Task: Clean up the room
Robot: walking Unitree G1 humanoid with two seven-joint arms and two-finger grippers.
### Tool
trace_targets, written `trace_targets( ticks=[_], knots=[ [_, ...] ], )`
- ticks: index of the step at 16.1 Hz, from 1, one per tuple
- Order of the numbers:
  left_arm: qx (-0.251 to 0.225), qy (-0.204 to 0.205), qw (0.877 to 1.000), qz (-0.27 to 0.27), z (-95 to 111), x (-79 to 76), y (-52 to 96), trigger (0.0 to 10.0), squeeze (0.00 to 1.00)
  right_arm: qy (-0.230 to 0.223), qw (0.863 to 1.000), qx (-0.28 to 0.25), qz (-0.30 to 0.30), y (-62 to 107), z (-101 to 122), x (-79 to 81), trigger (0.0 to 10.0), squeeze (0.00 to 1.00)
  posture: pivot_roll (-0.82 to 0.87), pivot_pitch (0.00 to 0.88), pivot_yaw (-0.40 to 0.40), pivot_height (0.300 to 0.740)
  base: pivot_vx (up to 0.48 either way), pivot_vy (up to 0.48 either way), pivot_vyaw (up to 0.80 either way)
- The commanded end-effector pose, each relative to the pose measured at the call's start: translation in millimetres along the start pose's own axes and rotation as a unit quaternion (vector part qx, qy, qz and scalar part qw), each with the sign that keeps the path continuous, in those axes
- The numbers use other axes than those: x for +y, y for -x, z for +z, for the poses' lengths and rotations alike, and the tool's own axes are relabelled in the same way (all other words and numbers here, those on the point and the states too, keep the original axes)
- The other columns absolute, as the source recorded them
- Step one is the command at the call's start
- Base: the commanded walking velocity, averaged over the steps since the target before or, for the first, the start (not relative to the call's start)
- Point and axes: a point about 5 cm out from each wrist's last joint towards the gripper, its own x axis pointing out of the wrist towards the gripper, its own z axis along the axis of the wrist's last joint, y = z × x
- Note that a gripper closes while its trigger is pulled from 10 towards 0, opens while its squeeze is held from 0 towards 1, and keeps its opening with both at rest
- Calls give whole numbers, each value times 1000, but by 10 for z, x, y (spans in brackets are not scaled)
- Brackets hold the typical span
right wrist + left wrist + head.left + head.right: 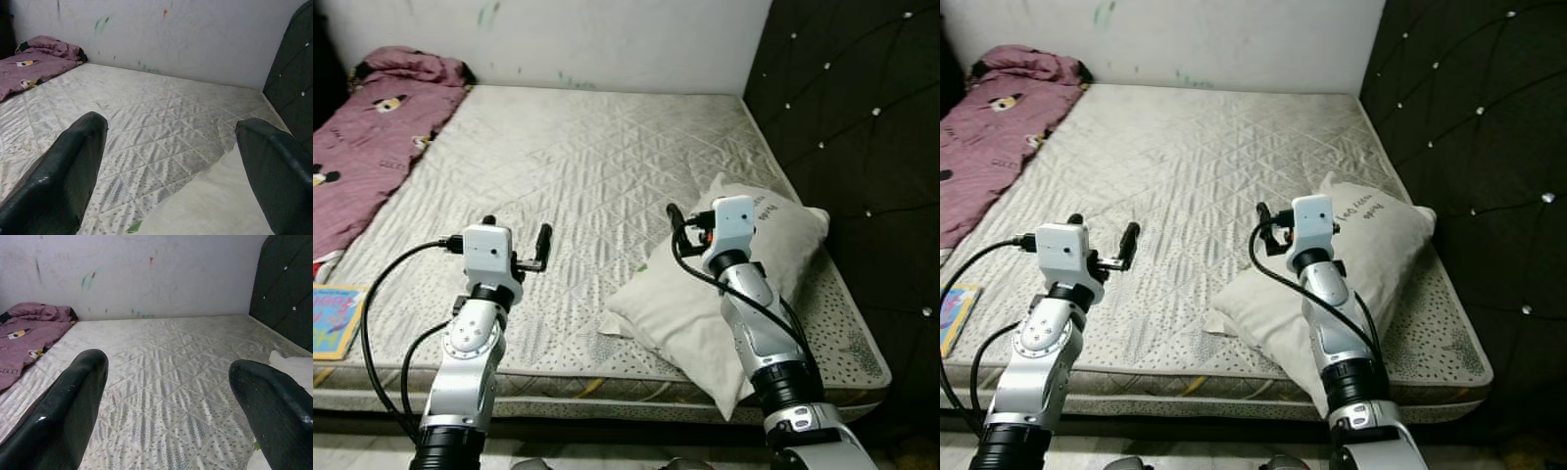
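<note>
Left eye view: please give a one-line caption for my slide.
Both open grippers, left and right, raised over a bare mattress beside a white pillow.

White pillow (734, 294) askew on mattress (578, 166)

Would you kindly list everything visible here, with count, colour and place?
Quilted mattress: one, off-white, filling the middle of the scene.
Soft pillow: one, white, on the mattress's right near corner.
Cartoon-print blanket: one, pink, along the mattress's left side.
Tufted headboard: one, black, on the right.
Scribbled wall: one, white, behind the mattress.
Flat book: one, colourful, at the left near edge.
Left gripper: open, above the mattress.
Right gripper: open, over the pillow.
</note>
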Motion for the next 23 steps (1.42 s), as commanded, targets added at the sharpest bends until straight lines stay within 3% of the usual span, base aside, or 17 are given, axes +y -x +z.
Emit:
trace_targets(
  ticks=[1,20,23],
  knots=[
    [1,-3,1000,2,-1,3,3,10000,0,4,1000,-9,1,-25,51,-6,10000,0,-83,0,-28,740,0,-270,0],
    [0,-1,1000,0,-1,-8,-1,10000,0,0,1000,-5,-3,-32,44,-20,10000,0,-87,0,-28,740,0,-283,-60],
    [-8,-2,1000,13,32,39,-6,10000,0,0,1000,-5,-4,-29,43,-20,10000,0,-87,0,-29,740,0,0,0]
  ],
)
